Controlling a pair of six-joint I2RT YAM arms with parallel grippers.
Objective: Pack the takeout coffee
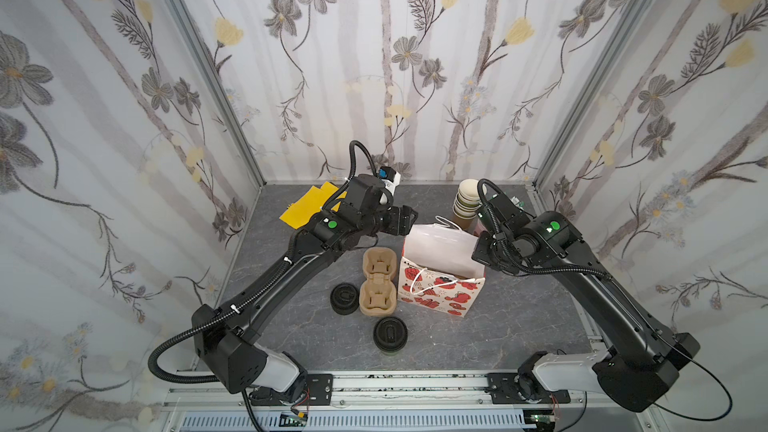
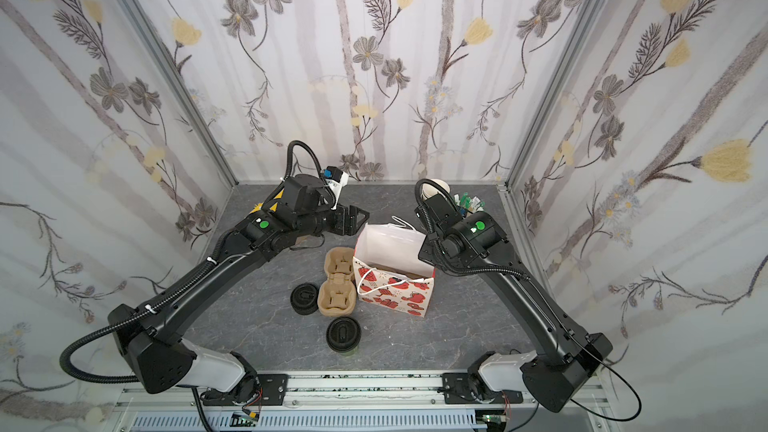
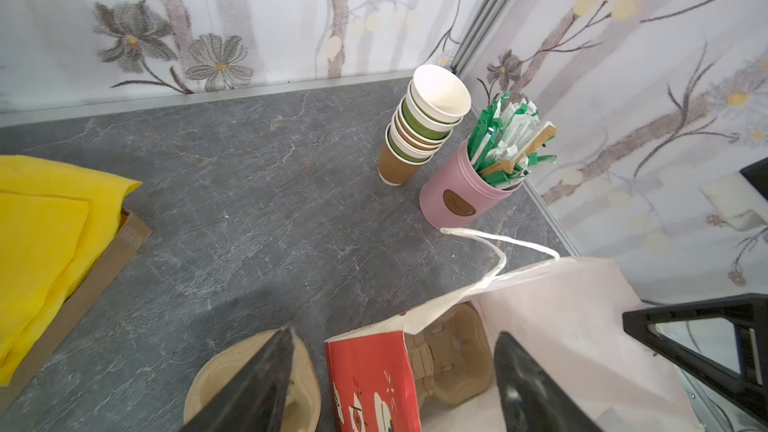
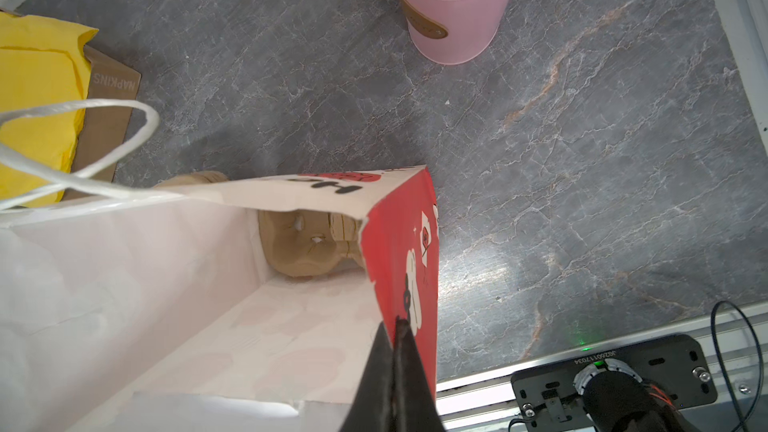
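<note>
Coffee (image 1: pixel 390 334) stands low-centre in both top views, well apart from both grippers. L gripper (image 1: pixel 409 218) spread over upper-left corner of bag (image 1: pixel 440 297); R gripper (image 4: pixel 397 326) pinches bag's red side wall.

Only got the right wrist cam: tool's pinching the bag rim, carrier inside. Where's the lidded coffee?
Observer: Not bagged. The takeout coffee stands upright on the table, on the near side of the paper bag, apart from it.
Operator: Left tool on it?
Observer: No. The left tool is open and empty, up by the bag's far-left corner.
Operator: Anything else lidded-looking out there?
Observer: A pile of bare lids, left of the coffee, beside a second carrier.
</note>
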